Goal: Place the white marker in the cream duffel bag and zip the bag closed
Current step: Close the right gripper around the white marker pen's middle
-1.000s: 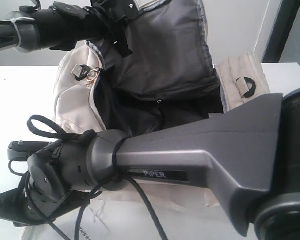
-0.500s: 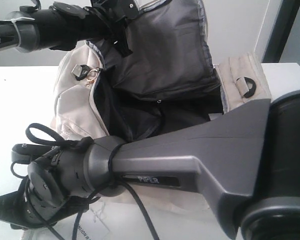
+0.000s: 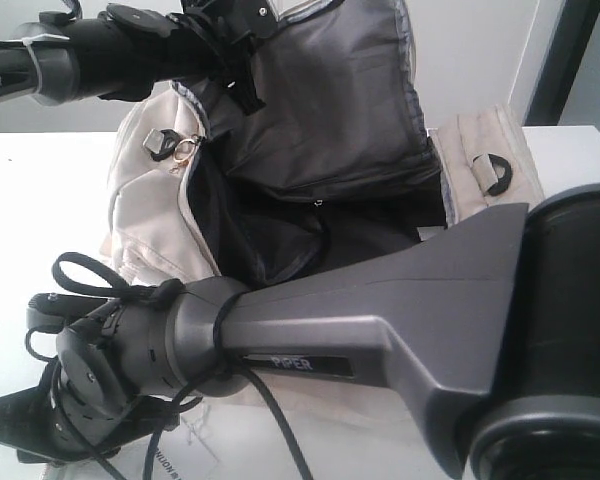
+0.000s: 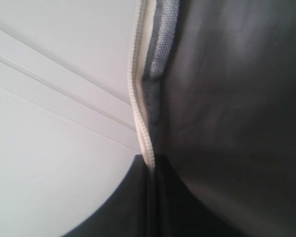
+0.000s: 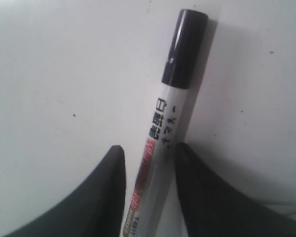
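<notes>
The white marker (image 5: 172, 113), dark cap at its far end, lies on the white tabletop. It sits between the fingers of my right gripper (image 5: 149, 163), which stand open, with a gap showing beside the barrel. In the exterior view the right arm (image 3: 380, 310) reaches across the front and hides the marker. The cream duffel bag (image 3: 145, 200) lies behind it with its dark lining exposed. My left gripper (image 4: 150, 170) is shut on the bag's zip edge (image 4: 138, 98) and holds the flap (image 3: 330, 100) raised at the top of the exterior view.
A gold ring pull (image 3: 183, 150) hangs at the bag's left end, and a black ring (image 3: 497, 172) sits on the right end. A white printed paper tag (image 3: 185, 455) lies on the table (image 3: 40, 200) by the right wrist. Black cables loop around that wrist.
The right arm has sunk a little toward the table, its wrist lower and its elbow larger in view. The left arm and the raised flap have not moved.
</notes>
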